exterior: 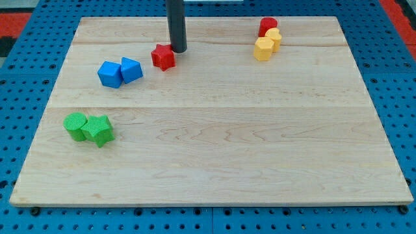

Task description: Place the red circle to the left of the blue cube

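Observation:
The red circle (267, 26) is a short red cylinder near the view's top right, touching two yellow blocks. The blue cube (110, 74) lies at the view's left, with a second blue block (131, 69) touching its right side. My tip (178, 50) is the lower end of the dark rod at the top centre. It stands just right of a red star (164, 57), touching or nearly touching it. The tip is far left of the red circle and right of the blue blocks.
A yellow block (263, 49) and a second yellow block (274, 38) sit just below the red circle. A green cylinder (76, 126) and a green star (99, 130) lie at the lower left. The wooden board (214, 162) rests on a blue pegboard.

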You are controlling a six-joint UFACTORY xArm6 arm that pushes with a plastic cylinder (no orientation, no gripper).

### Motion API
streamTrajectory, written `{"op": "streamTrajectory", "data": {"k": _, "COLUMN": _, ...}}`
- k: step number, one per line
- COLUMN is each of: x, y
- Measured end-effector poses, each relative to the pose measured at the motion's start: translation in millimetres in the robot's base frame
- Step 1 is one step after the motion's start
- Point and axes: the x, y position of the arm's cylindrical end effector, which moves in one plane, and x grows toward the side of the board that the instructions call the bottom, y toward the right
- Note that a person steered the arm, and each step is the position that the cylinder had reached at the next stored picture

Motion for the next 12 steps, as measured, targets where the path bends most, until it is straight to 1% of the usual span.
{"op": "streamTrajectory", "data": {"k": 2, "x": 58, "y": -51}}
{"op": "streamTrajectory", "data": {"k": 3, "x": 60, "y": -49}}
{"op": "streamTrajectory", "data": {"k": 4, "x": 48, "y": 13}}
{"op": "streamTrajectory", "data": {"k": 5, "x": 61, "y": 89}}
{"op": "streamTrajectory", "data": {"k": 6, "x": 36, "y": 212}}
{"op": "streamTrajectory", "data": {"k": 7, "x": -23, "y": 262}}
{"op": "streamTrajectory", "data": {"k": 8, "x": -82, "y": 224}}
{"op": "streamTrajectory", "data": {"k": 9, "x": -73, "y": 169}}
{"op": "streamTrajectory", "data": {"k": 10, "x": -10, "y": 154}}
{"op": "streamTrajectory", "data": {"k": 11, "x": -6, "y": 121}}
{"op": "streamTrajectory", "data": {"k": 12, "x": -49, "y": 162}}
